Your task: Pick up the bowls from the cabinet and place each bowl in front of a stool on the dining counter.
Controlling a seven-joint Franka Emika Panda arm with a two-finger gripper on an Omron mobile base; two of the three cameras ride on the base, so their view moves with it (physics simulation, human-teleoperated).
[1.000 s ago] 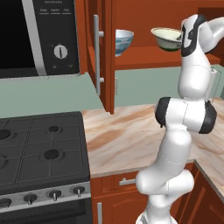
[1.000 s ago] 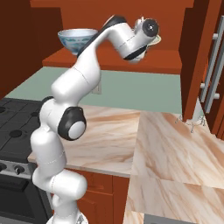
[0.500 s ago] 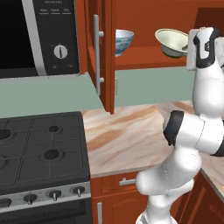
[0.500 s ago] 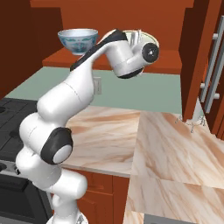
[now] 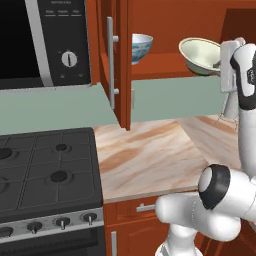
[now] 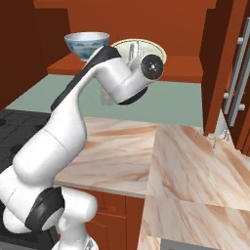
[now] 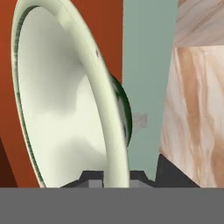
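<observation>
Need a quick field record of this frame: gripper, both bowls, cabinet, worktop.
gripper: shut on the cream bowl's rim
cream bowl: tilted, lifted off the shelf, at the cabinet opening
blue-patterned bowl: upright on the cabinet shelf, untouched
cabinet: door open
marble worktop: below the cabinet, beside the stove
task stage: first bowl grasped, not yet carried away

Both base views look forward and down from behind the arm, sharing the counter [image 5: 150, 155] and open cabinet [image 6: 146, 63]. The hand view looks along the gripper [image 7: 114, 177], very close to the cream bowl [image 7: 65, 96].
</observation>
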